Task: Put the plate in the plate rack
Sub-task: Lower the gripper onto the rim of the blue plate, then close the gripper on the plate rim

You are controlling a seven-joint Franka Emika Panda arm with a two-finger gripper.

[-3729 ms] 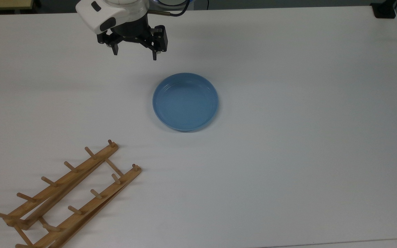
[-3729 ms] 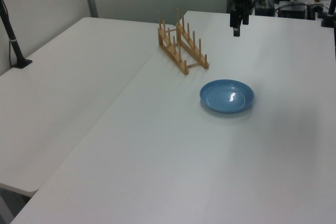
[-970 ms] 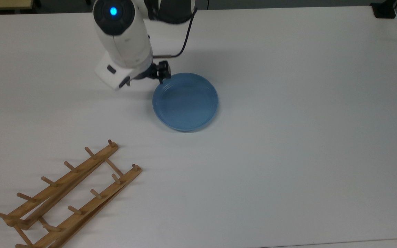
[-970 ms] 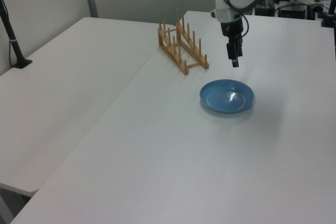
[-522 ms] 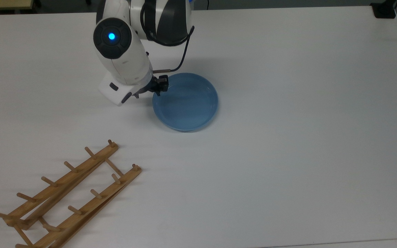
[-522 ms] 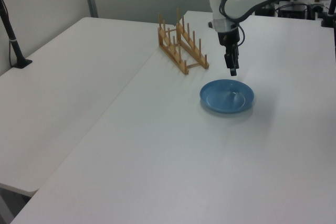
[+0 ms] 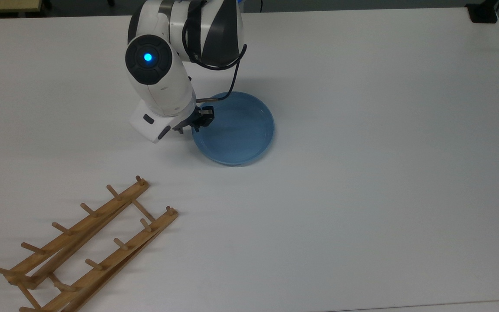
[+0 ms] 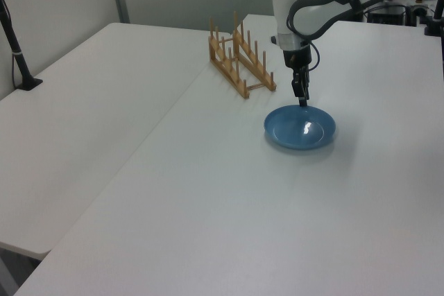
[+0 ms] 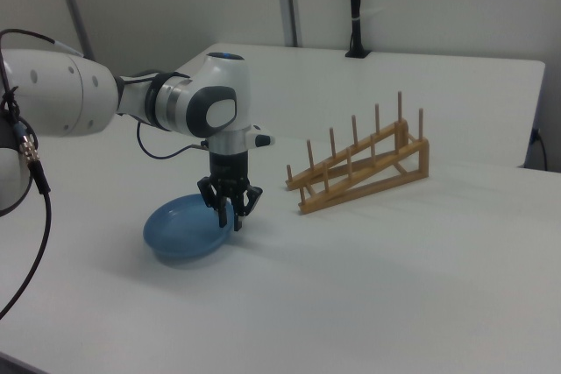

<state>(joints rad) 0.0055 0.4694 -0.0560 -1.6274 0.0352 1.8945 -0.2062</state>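
The blue plate (image 7: 241,130) lies flat on the white table, right of centre in the left view (image 8: 300,129) and at the lower left in the right view (image 9: 180,230). My gripper (image 7: 194,125) points straight down over the plate's rim on the top view's left side. In the right view the gripper (image 9: 230,218) is open, with one finger on each side of the rim and its tips close to the table. In the left view the gripper (image 8: 302,101) stands at the plate's far edge. The wooden plate rack (image 7: 80,242) sits empty at the top view's lower left.
The white table (image 7: 362,195) stretches wide to the top view's right of the plate. A black clamp base (image 7: 483,13) sits at that view's top right corner. In the left view a second table (image 8: 83,123) adjoins, with a black post (image 8: 15,50) on it.
The arm has come down from high behind the plate and shifted toward the top view's lower right. Its fingers now straddle the plate's rim. Plate and rack have not moved.
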